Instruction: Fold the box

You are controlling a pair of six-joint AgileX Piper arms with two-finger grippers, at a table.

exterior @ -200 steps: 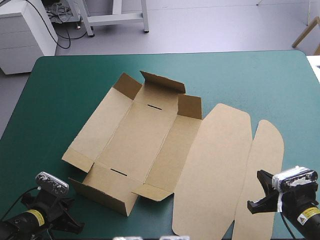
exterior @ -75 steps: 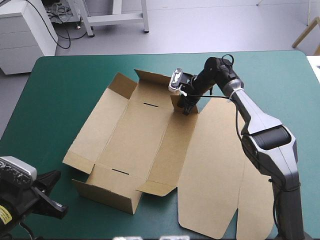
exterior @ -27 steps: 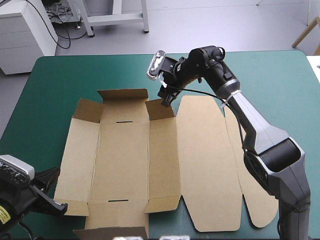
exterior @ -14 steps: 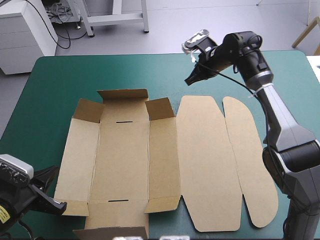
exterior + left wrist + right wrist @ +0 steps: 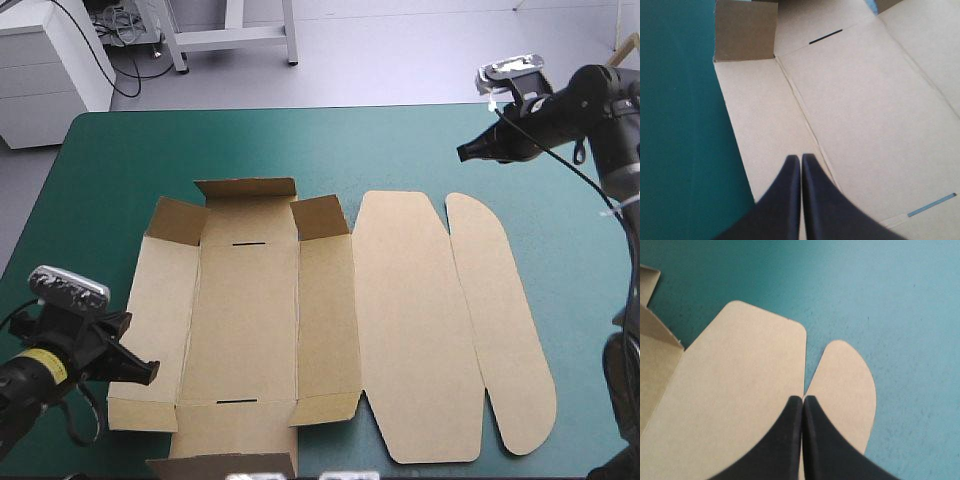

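From above, the brown box [image 5: 250,320] lies opened out in the middle of the teal-green worktop [image 5: 120,160]. Its 3 far flaps are tilted up and its 2 lid panels lie flat toward the right. The left hand [image 5: 140,372] hangs raised at the box's left side. The right hand [image 5: 466,153] hangs over the far right of the worktop, well apart from the board.

In the left wrist view, the left hand [image 5: 801,159] is clenched on nothing, its black fingers meeting over the box's [image 5: 865,100] left side panel.

In the right wrist view, the right hand [image 5: 803,399] is likewise clenched and empty, above the lid panels [image 5: 740,390].
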